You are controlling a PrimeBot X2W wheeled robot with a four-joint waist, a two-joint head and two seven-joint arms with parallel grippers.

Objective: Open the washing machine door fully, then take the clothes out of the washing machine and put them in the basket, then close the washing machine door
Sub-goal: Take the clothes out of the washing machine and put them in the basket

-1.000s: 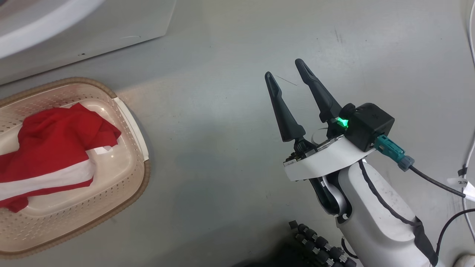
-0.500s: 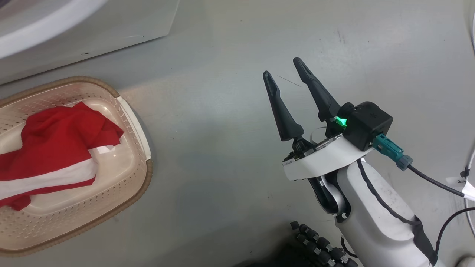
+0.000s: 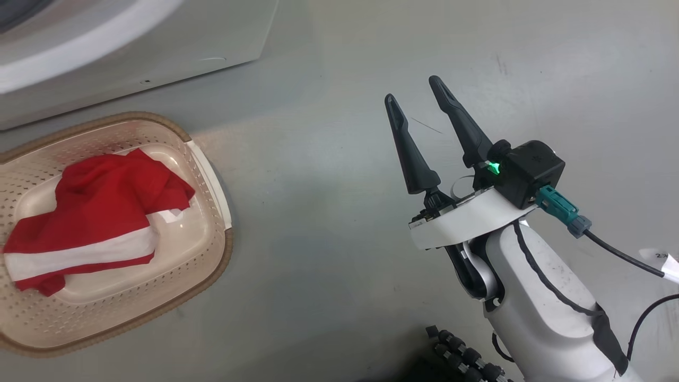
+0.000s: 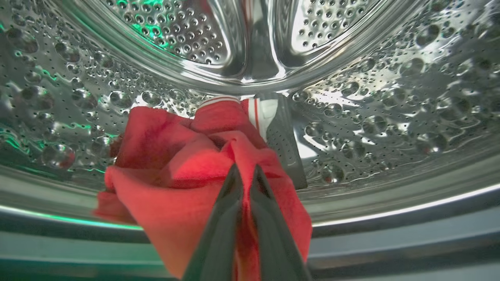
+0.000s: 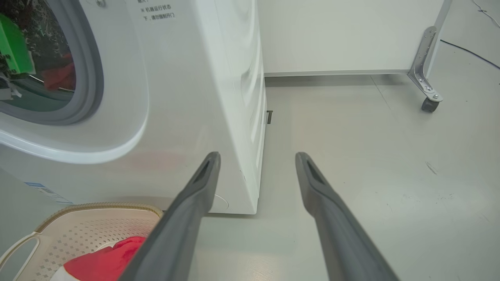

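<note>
Inside the perforated steel drum [image 4: 351, 117] of the washing machine [image 5: 187, 117], my left gripper [image 4: 244, 173] is shut on a fold of red clothes [image 4: 168, 164] with white stripes at the far side. Another red garment with a white band [image 3: 101, 223] lies in the cream basket [image 3: 212, 249] on the floor at the head view's left, and it also shows in the basket [image 5: 86, 230] at the right wrist view's bottom left. My right gripper [image 3: 414, 90] hangs open over bare floor to the right of the basket, holding nothing. The washing machine door is out of view.
The washing machine's white front [image 3: 132, 53] fills the head view's top left, just behind the basket. A white wall panel [image 5: 343, 35] and a caster bracket [image 5: 427, 89] stand beyond the machine. Cables [image 3: 636, 265] trail at the right. Grey floor [image 3: 329, 212] lies between basket and right arm.
The head camera has shifted, so basket and machine sit further right in the picture. The right gripper stays open and holds its pose. The left gripper has closed.
</note>
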